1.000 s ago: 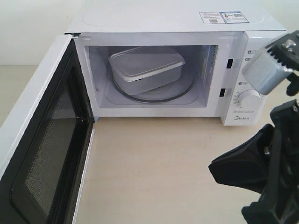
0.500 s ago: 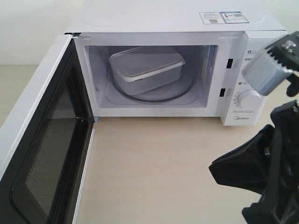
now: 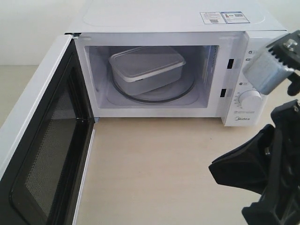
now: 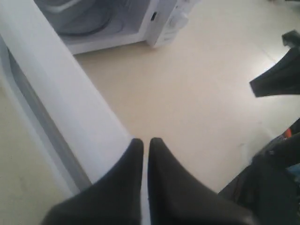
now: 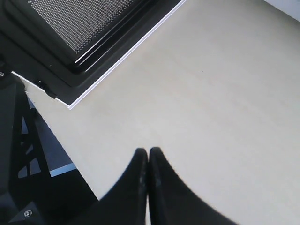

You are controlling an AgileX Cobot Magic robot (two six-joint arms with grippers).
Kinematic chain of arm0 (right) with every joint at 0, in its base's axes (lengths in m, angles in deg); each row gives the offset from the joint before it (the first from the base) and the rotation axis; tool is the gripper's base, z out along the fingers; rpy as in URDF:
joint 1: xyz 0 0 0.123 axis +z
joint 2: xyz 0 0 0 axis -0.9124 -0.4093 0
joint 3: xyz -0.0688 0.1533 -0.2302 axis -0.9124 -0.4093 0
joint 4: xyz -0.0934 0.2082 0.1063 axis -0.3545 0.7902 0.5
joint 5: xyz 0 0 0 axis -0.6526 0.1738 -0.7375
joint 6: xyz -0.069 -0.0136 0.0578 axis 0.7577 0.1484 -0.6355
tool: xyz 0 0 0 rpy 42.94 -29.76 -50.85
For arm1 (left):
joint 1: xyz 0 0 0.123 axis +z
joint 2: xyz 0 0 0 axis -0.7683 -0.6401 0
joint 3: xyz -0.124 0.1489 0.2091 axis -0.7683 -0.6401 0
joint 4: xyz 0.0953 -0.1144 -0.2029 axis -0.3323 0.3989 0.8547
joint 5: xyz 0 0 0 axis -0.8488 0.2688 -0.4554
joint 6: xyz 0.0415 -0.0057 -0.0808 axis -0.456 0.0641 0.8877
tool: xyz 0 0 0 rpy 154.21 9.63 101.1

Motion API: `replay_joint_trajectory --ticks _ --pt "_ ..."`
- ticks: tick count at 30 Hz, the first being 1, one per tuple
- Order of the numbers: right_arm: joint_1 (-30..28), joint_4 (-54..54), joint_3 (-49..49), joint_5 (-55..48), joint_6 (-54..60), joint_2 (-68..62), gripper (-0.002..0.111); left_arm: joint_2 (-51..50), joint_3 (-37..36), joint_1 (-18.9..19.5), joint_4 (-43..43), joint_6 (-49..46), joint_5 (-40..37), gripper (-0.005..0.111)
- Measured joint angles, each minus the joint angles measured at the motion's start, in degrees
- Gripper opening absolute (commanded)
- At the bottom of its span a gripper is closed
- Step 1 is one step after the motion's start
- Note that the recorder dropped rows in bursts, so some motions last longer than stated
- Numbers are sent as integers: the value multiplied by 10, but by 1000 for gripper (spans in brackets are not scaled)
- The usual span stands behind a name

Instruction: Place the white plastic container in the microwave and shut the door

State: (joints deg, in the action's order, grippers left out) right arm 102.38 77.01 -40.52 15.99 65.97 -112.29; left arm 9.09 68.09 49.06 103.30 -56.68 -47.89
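Note:
The white plastic container (image 3: 146,69) lies tilted on the glass turntable inside the microwave (image 3: 164,23), with its lid on. The door (image 3: 44,140) is swung wide open to the left, its black inner frame and mesh window (image 5: 79,23) facing the table. My left gripper (image 4: 145,140) is shut with nothing in it; its tips sit over the door's white outer edge (image 4: 65,93), and whether they touch it I cannot tell. Low on the right, my right gripper (image 5: 148,151) hovers over bare table, shut and empty, well clear of the door.
The pale wooden table (image 3: 159,164) stretches in front of the microwave. The right arm's black body (image 3: 276,178) and silver wrist unit (image 3: 269,65) stand before the dial panel (image 3: 248,98). A dark frame (image 5: 18,154) lies beyond the table edge.

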Motion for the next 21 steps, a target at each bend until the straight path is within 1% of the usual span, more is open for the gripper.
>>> replay_joint_trajectory --ticks 2,6,8,11,13,17,20,21 --pt "0 0 0 1 0 0 0 -3 6 0 -55 19 -10 4" --pt "0 0 0 2 0 0 0 -23 34 0 -209 70 -14 4" --pt "0 0 0 2 0 0 0 -34 54 1 -245 78 -14 4" --pt "0 0 0 3 0 0 0 -49 91 1 -257 77 -15 4" --pt "0 0 0 3 0 0 0 -58 110 1 -257 50 -15 4" --pt "0 0 0 5 0 0 0 -75 114 1 -255 -31 -15 4" --pt "0 0 0 11 0 0 0 -96 104 1 -223 -75 -15 4" --pt "0 1 0 14 0 0 0 -106 97 1 -201 -100 -15 4"
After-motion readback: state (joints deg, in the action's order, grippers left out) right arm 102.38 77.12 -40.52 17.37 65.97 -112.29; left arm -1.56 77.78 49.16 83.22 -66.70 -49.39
